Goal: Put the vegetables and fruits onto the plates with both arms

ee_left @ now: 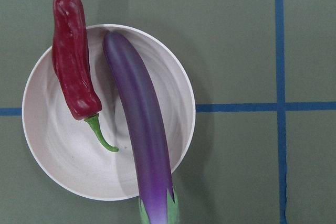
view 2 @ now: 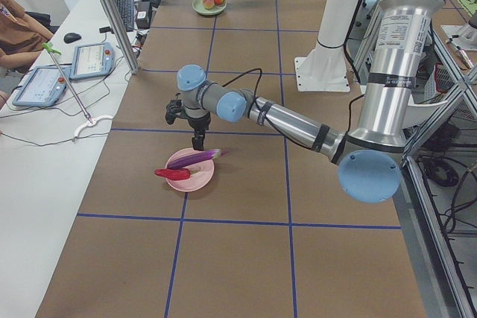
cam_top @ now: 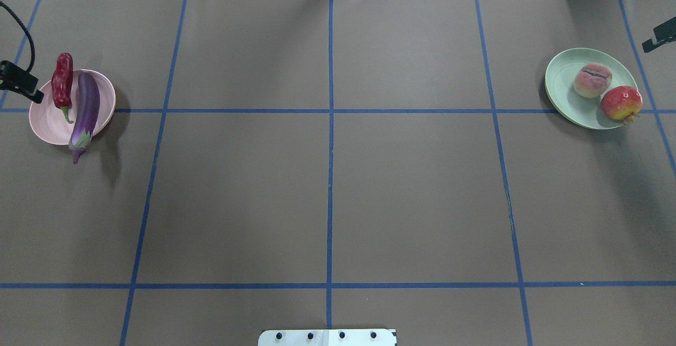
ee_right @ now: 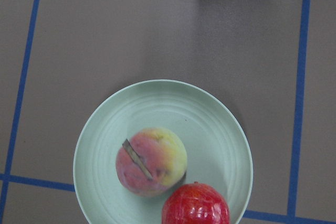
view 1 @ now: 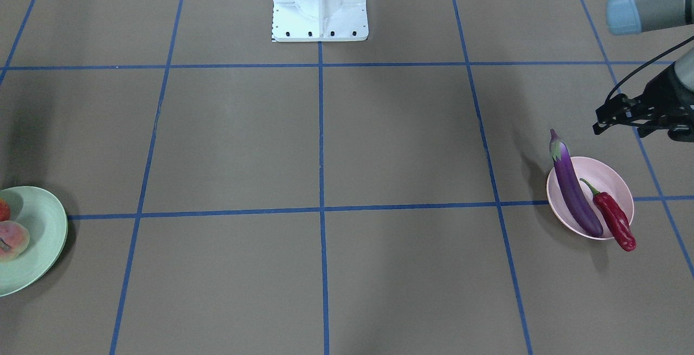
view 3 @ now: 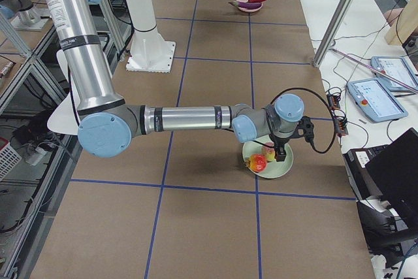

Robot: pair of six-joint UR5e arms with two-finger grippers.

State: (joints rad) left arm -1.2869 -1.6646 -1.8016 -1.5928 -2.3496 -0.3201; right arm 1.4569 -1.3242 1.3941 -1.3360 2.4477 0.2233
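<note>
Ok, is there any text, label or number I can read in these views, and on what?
No text can be read in any view.
Small print on the left arm upper tube: too small to read.
Small print on the right arm upper tube: too small to read.
Tablet screens on the side desk: blurred, unreadable.
Pink plate and green plate: no markings.

Looking straight down, we've got the mint green plate sitting on the brown surface. The peachy yellow-pink fruit is left of the middle, groove facing up. The red fruit is snug against its lower right, cut off by the frame's bottom edge. Blue tape lines cross the surface around the plate.
</note>
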